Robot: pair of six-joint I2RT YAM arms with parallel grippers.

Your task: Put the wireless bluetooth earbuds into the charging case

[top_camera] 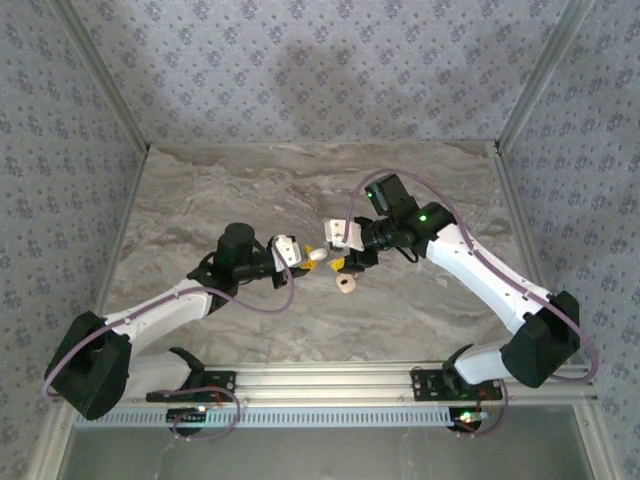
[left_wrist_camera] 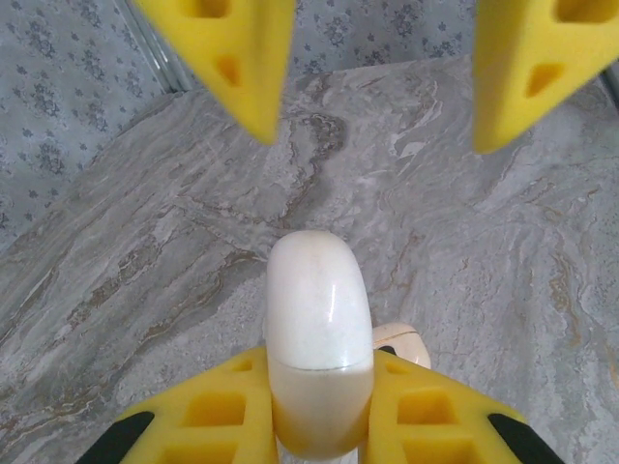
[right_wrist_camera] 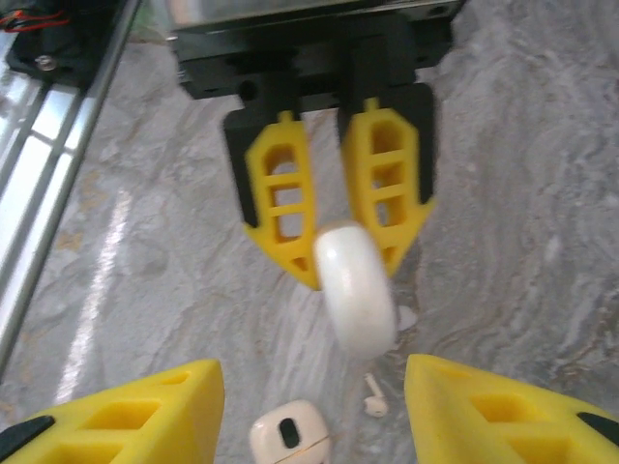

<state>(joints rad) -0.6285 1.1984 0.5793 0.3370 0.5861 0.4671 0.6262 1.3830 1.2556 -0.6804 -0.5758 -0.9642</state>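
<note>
My left gripper (left_wrist_camera: 319,369) is shut on a glossy white round case (left_wrist_camera: 319,319) with a lid seam, held off the table. It also shows in the right wrist view, left gripper (right_wrist_camera: 348,268) and case (right_wrist_camera: 356,295). One white earbud (right_wrist_camera: 372,398) with a stem lies on the marble under it, and a second white speck (right_wrist_camera: 406,316) peeks from behind the case. A cream rounded-square case (right_wrist_camera: 288,435) with a black oval lies beside them. I cannot tell which case is the charging case. My right gripper (right_wrist_camera: 309,387) faces the left one, open and holding nothing.
From above, the left gripper (top_camera: 305,256) and the right gripper (top_camera: 332,247) meet mid-table, over the cream case (top_camera: 346,287). The marble tabletop (top_camera: 200,200) is walled by patterned panels. An aluminium rail (top_camera: 320,380) runs along the near edge.
</note>
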